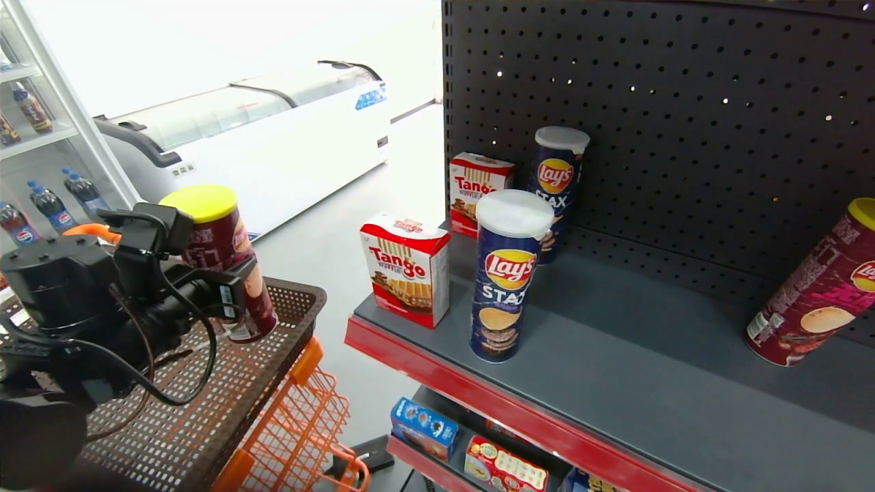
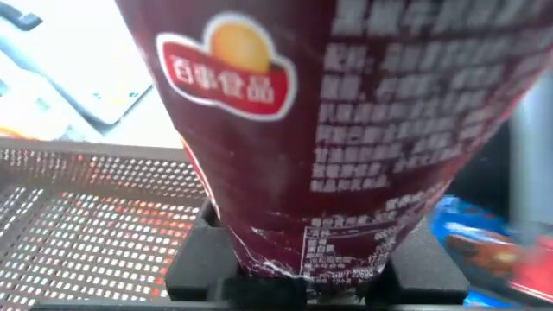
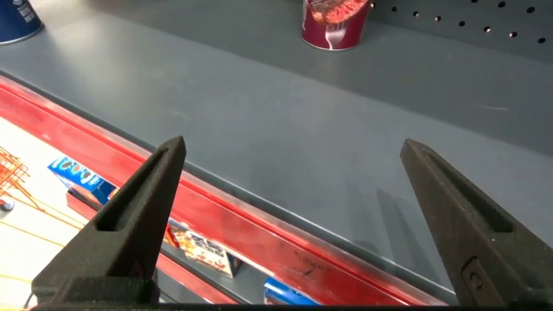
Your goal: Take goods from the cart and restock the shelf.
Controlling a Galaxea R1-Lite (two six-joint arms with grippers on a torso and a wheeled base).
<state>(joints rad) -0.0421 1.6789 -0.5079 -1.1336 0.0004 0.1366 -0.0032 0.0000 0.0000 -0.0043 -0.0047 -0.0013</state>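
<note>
Maroon can (image 2: 346, 130) sits upright in my left claw (image 1: 212, 273), which is pinched shut on it above the cart (image 1: 273, 355), off the left end of the shelf (image 1: 615, 355), so it is not yet placed. My right claw (image 3: 294, 151) hangs wide open and empty over the shelf's front edge. Two blue cans (image 1: 509, 273), two wafer boxes (image 1: 407, 270) and a second maroon can (image 1: 813, 287) are already on the shelf.

- maroon can (image 1: 225, 273): yellow lid (the second can (image 1: 813, 294) matches it)
- navy cans (image 1: 509, 273): whitish lids
- wafer boxes (image 1: 407, 270): red and white
- shelf (image 1: 615, 369): dark grey, red front edge
- pegboard (image 1: 683, 102): black, dotted with holes
- cart basket (image 1: 225, 389): brown mesh, orange frame
</note>
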